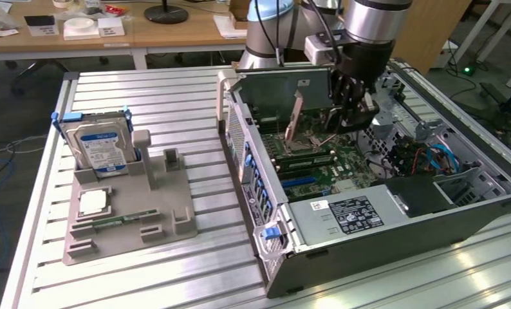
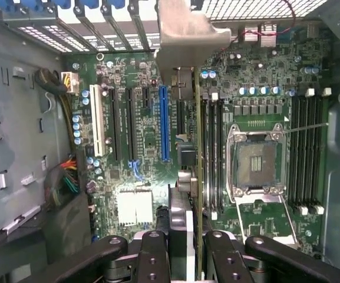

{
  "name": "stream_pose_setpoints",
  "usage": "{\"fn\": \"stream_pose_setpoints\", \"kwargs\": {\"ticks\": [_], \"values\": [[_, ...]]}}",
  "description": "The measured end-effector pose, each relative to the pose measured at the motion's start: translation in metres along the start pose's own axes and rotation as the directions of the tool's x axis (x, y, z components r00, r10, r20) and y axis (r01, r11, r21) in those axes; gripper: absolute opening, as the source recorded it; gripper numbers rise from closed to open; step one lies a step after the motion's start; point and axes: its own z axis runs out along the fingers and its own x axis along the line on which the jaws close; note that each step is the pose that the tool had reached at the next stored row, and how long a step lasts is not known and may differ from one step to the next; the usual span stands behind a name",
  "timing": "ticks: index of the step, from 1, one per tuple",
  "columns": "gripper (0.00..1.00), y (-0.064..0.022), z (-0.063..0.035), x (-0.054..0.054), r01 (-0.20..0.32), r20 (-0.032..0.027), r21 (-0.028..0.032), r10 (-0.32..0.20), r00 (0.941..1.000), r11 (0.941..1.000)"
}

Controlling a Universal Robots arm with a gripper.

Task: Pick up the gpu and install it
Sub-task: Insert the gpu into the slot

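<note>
Brownish, thin and flat, the rectangular gpu card hangs edge-down inside the open grey computer case, pinched between the fingers of the black pincer. In the wrist view the card runs edge-on above the green motherboard, beside the long blue expansion slot and not yet seated; holding it upright probably suits a straight push into a slot. On the slatted metal bench, a grey parts holder keeps a silver hard drive with a blue-white label standing and a narrow green memory stick lying flat.
</note>
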Motion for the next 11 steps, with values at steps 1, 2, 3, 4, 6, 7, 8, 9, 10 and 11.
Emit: {"fn": "stream_pose_setpoints", "kwargs": {"ticks": [1, 2, 3, 4, 6, 7, 8, 9, 10, 11], "values": [[0.28, 0.0017, 0.0008, 0.0, 0.0, 0.0, 0.0, 0.0, 1.0, 1.0], [0.28, 0.0037, 0.0018, 0.0, 0.0, -0.0001, -0.0001, 0.0, 1.0, 1.0], [0.28, 0.006, 0.0028, 0.0, 0.0, -0.0001, -0.0001, 0.0, 1.0, 1.0], [0.28, 0.008, 0.0041, 0.0, 0.0, -0.0001, -0.0001, 0.0, 1.0, 1.0], [0.28, 0.0109, 0.007, 0.001, 0.0, -0.0001, -0.0001, 0.0, 1.0, 1.0], [0.28, 0.0117, 0.0085, 0.001, 0.0, 0.0, -0.0001, 0.0, 1.0, 1.0], [0.28, 0.012, 0.0099, 0.001, 0.0, 0.0001, 0.0, 0.0, 1.0, 1.0], [0.28, 0.012, 0.011, 0.002, 0.0, -0.0002, -0.0002, 0.0, 1.0, 1.0], [0.28, 0.0121, 0.012, 0.003, 0.0, -0.0002, -0.0002, 0.0, 1.0, 1.0], [0.28, 0.0121, 0.0131, 0.004, 0.0, 0.0, -0.0001, 0.0, 1.0, 1.0]]}}
